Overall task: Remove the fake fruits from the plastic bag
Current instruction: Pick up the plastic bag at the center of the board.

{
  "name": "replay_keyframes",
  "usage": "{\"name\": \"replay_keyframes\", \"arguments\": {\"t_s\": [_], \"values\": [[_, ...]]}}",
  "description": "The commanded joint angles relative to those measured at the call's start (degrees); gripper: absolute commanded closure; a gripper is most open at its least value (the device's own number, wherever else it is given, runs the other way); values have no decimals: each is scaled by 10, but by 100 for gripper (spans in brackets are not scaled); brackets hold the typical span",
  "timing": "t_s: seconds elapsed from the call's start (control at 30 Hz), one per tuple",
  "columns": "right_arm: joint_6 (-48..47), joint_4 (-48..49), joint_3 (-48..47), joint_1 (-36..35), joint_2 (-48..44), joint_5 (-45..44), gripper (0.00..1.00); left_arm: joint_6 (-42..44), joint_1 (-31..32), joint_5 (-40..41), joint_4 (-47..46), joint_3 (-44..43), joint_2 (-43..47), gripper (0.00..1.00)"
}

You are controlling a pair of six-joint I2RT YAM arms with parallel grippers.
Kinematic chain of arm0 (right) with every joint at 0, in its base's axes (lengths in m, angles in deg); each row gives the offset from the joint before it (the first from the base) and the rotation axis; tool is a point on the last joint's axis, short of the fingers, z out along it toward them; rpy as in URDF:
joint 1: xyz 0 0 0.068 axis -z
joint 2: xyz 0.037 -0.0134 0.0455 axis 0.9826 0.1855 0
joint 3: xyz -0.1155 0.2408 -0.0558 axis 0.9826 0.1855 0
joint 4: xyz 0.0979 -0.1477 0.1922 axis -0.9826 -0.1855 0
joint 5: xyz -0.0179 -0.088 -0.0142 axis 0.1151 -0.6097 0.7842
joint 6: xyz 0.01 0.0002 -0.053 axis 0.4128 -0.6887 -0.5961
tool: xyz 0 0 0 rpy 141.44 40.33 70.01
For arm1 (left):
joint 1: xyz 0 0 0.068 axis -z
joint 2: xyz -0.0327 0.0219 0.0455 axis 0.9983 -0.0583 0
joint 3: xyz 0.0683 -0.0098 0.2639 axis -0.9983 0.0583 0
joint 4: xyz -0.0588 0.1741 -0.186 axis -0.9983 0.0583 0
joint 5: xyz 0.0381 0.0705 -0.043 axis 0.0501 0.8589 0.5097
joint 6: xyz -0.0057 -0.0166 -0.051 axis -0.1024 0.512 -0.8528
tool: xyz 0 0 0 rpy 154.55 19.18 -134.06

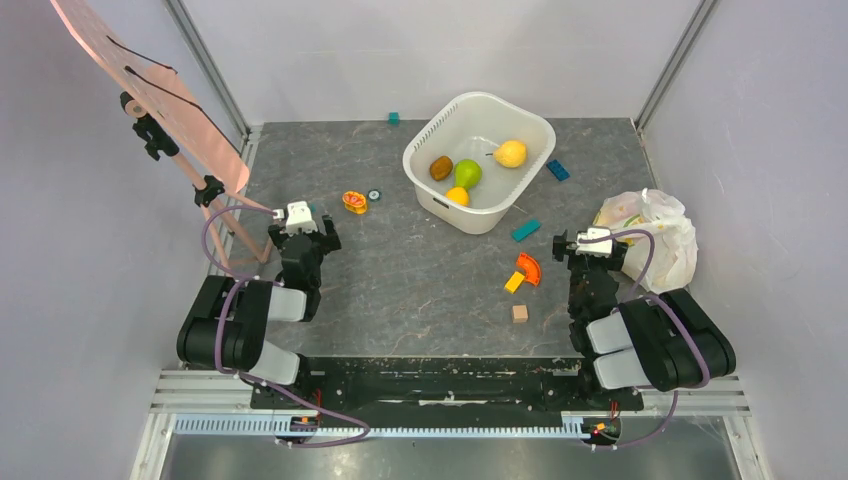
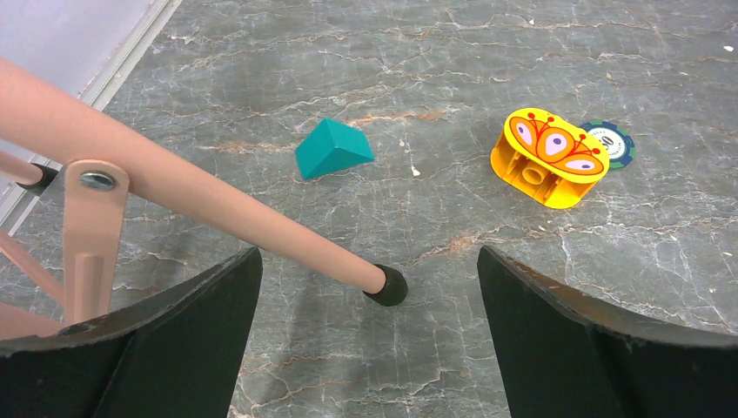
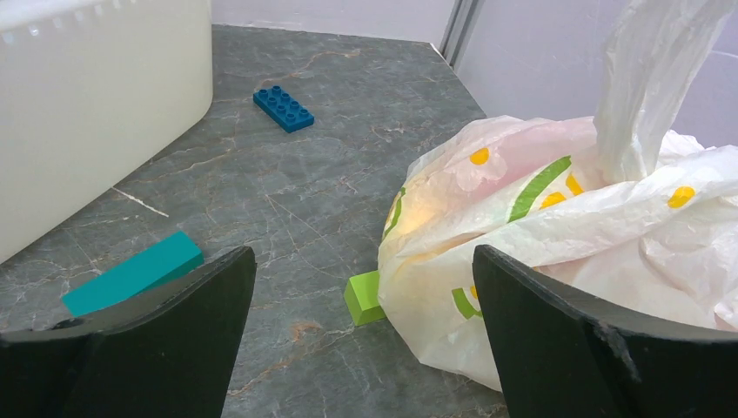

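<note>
The plastic bag (image 1: pixel 662 240) lies crumpled at the table's right edge, white with flower and leaf prints, one loop handle standing up in the right wrist view (image 3: pixel 557 209). The fake fruits are hidden inside it; only a yellowish-pink glow shows through the film. My right gripper (image 1: pixel 590 250) (image 3: pixel 361 257) stands open just left of the bag, its right finger beside the bag's near side, nothing between the jaws. My left gripper (image 1: pixel 305 232) (image 2: pixel 367 261) is open over bare table at the left.
A white tub (image 1: pixel 430 135) at the back holds several toy fruits. A pink easel leg (image 2: pixel 218 209) ends between the left fingers. Loose blocks: teal wedge (image 2: pixel 332 148), yellow butterfly block (image 2: pixel 548 157), blue brick (image 3: pixel 284 109), teal bar (image 3: pixel 130 274), green block (image 3: pixel 364 298) against the bag.
</note>
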Motion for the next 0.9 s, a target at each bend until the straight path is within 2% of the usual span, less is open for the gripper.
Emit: {"name": "replay_keyframes", "arguments": {"t_s": [0.0, 0.1, 0.17, 0.4, 0.5, 0.57, 0.63, 0.73, 0.8, 0.87], "values": [[1, 51, 89, 3, -2, -7, 2, 20, -3, 3, -31, 1, 1, 0], [2, 51, 89, 3, -2, -11, 2, 20, -3, 3, -30, 1, 1, 0], [22, 33, 77, 4, 1, -66, 2, 20, -3, 3, -31, 1, -1, 0], [26, 24, 74, 8, -3, -60, 2, 21, -3, 3, -31, 1, 0, 0], [18, 17, 84, 5, -39, -52, 2, 20, 6, 41, -27, 6, 20, 0], [25, -92, 63, 1, -101, -52, 2, 24, 19, 63, 14, 5, 62, 0], [71, -288, -4, 1, -165, -78, 2, 17, 41, 110, 88, -8, 116, 0], [124, -451, -88, 2, -208, -101, 2, -59, 60, 156, 263, -57, 175, 0], [173, -566, -149, 1, -230, -112, 2, -74, 83, 206, 349, -90, 198, 0], [204, -678, -226, 3, -234, -120, 2, -94, 95, 217, 424, -120, 219, 0]]}}
